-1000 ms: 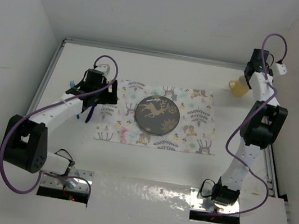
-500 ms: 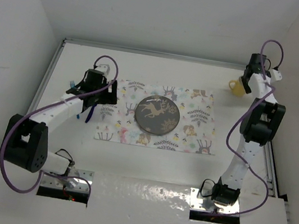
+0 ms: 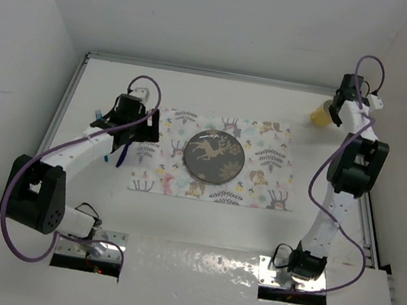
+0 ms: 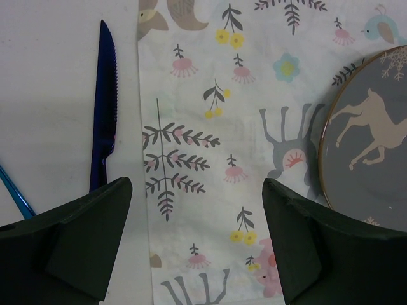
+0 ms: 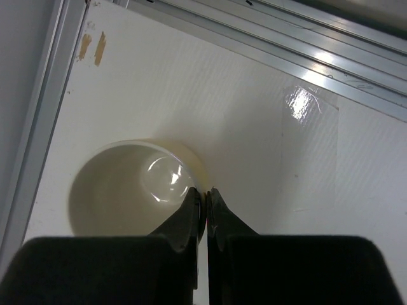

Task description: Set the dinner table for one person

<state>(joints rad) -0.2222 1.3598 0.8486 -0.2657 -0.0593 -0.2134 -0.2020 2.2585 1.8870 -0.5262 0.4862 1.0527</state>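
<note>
Right wrist view: the right pincer (image 5: 205, 192) is pressed together, seemingly nipping the rim of the cup (image 5: 121, 184) at its left. The left pincer (image 4: 194, 197) is spread; the knife (image 4: 105, 108) lies on the table (image 4: 51, 95) left of it, tip pointing away.

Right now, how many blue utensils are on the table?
2: a dark blue knife lies just left of the mat; a light blue handle shows beside it, mostly hidden. Others may lie under the left arm.

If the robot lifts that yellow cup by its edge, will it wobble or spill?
The cup looks empty, so nothing should spill, and it is probably light. The right tool seems to pinch only a thin bit of rim, so the cup may tilt or swing. Its shiny inside hints it is smooth, so it could slip.
</note>
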